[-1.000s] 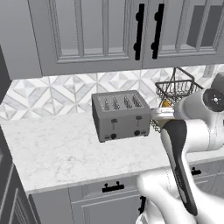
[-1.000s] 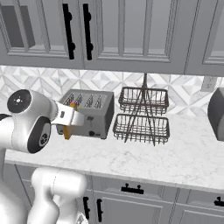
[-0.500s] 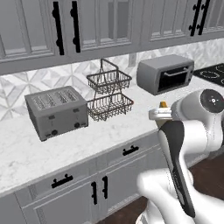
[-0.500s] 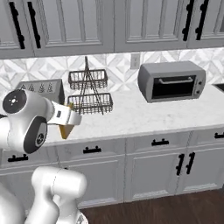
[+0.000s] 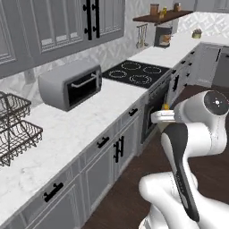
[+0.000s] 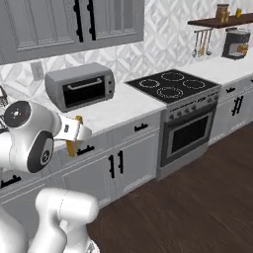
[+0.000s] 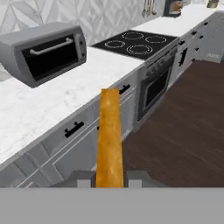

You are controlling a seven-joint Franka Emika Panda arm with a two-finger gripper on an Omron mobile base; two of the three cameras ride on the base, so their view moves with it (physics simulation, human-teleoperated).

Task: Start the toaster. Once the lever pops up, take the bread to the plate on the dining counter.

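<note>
My gripper point(image 7: 109, 180) is shut on the bread point(image 7: 109, 135). In the hand view the bread is a thin orange-brown slice seen edge-on, rising straight up between the two dark fingertips point(image 7: 83, 179). In the right base view the bread point(image 6: 71, 147) hangs under the gripper point(image 6: 74, 139), in front of the lower cabinets. In the left base view a small orange bit of the bread point(image 5: 166, 106) shows at the gripper point(image 5: 163, 114), over the dark floor. The toaster, its lever, the plate and the dining counter are out of view.
A grey toaster oven point(image 5: 69, 85) point(image 6: 79, 86) stands on the marble top. To its right are a black stovetop point(image 6: 170, 85) and the oven point(image 6: 190, 136) below it. A wire basket point(image 5: 13, 129) is at the far left. Dark wood floor point(image 6: 197, 197) lies open to the right.
Both base views have swung right along the counter, so the camera has moved. The toaster has left the picture and the stove has come in. The bread stays in my shut gripper.
</note>
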